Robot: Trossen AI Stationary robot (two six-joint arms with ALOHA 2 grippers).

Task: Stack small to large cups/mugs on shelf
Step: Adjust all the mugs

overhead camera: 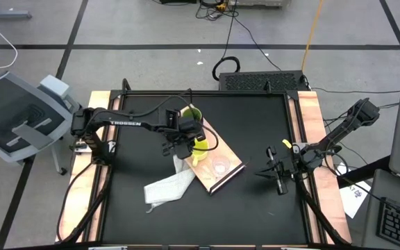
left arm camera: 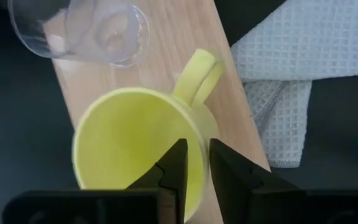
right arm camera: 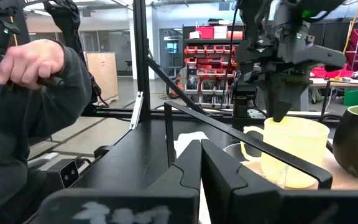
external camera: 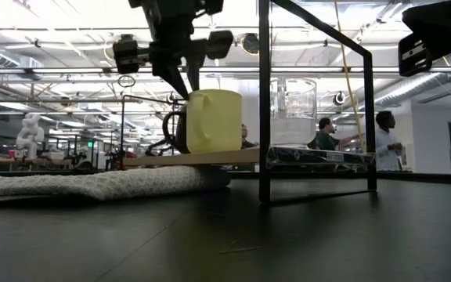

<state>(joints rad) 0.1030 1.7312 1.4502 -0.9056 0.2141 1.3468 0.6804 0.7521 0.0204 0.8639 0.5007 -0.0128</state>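
the shelf (overhead camera: 231,158), a light-wood board, lies at an angle near the middle of the black tabletop (overhead camera: 255,118), with wide bare surface toward the right side and the near edge. a thin black frame (external camera: 265,102) stands on the table just beside the board in the low view, and its bars cross the right wrist view in front of the mugs.

three vessels are on the board, one of each. the green mug (overhead camera: 189,113) is at the far end, the yellow mug (overhead camera: 199,146) in the middle with its handle toward the cloth, and the clear cup (overhead camera: 220,166) at the near end, apart from the yellow mug.

the left gripper (left arm camera: 194,163) hangs at the yellow mug's rim, its jaws a narrow way apart with one finger inside the mug and one outside, straddling the wall; whether the pads press it cannot be told. the low view shows the fingertips coming down just at the mug's top edge.

one white cloth (overhead camera: 169,185) lies crumpled against the board's left long edge, partly under it.

the right gripper (overhead camera: 281,177) waits by the table's right edge, well apart from the board, jaws closed and holding nothing. a person's hand (right arm camera: 30,62) shows in the right wrist view, off the table.
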